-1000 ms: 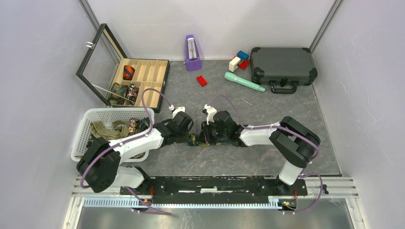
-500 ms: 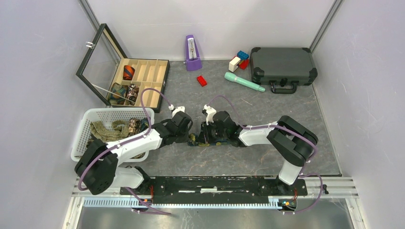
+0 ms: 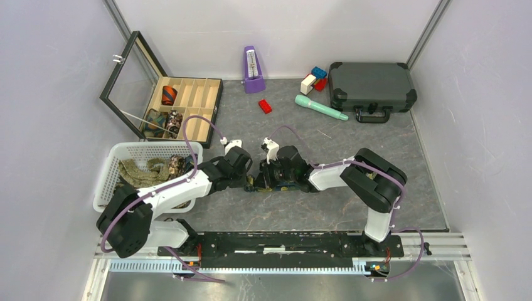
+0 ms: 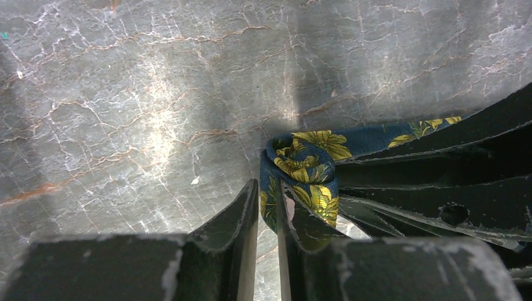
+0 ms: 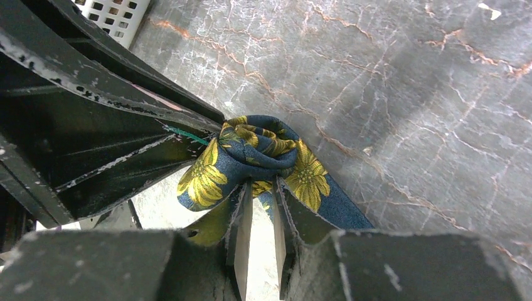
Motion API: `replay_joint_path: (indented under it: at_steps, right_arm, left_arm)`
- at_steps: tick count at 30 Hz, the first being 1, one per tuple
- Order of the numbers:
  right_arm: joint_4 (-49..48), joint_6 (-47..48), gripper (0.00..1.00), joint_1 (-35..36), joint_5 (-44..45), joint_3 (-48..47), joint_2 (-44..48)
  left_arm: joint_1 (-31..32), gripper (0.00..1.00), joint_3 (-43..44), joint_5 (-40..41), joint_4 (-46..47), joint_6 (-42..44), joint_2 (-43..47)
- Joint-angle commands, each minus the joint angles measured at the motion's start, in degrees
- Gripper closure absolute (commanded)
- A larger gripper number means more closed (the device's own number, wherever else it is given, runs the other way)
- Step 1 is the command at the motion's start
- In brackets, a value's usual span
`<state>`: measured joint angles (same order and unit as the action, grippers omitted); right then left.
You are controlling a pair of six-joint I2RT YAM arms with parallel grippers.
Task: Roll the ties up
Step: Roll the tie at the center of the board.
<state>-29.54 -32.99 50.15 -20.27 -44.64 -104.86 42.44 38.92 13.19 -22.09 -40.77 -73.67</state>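
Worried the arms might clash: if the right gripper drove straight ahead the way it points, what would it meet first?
The rolled navy floral tie, bunched right at its jaws, which pinch it. Beyond that probably the tabletop; the left gripper seems slightly off that line, though depth is unclear.

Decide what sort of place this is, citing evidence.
Probably a robot test cell: blank walls enclose a tabletop, two arms sit on a rail, with unrelated props like a metronome and hard case.

Your left tool (image 4: 266, 191) and right tool (image 5: 260, 195) meet at the middle of the table (image 3: 326, 207), the tie (image 5: 251, 153) between them. The basket (image 3: 103, 183) lies to your left, the box (image 3: 214, 103) behind it, the case (image 3: 370, 84) back right.
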Motion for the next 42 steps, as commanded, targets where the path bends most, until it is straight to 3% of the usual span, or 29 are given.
replay_joint_path:
  at_steps: [1, 7, 24, 42]
  right_arm:
    - [-6.6, -0.2, 0.76, 0.2, -2.3, -2.9, -1.9]
    - [-6.9, 0.1, 0.76, 0.1, -2.8, -2.3, -2.4]
    - [9.0, 7.3, 0.72, -0.8, 5.1, -0.3, 6.8]
    - [15.4, 9.9, 0.68, -5.7, 8.5, 5.8, 16.4]
  left_arm:
    - [0.0, 0.77, 1.7, -0.8, -0.3, 2.2, 1.3]
    - [1.0, 0.78, 2.7, -0.3, -0.8, 1.7, 1.0]
    - [10.6, 0.79, 12.4, 13.4, -8.2, -2.1, -10.5]
    - [13.2, 0.81, 18.5, 14.7, -9.3, -1.2, -16.0]
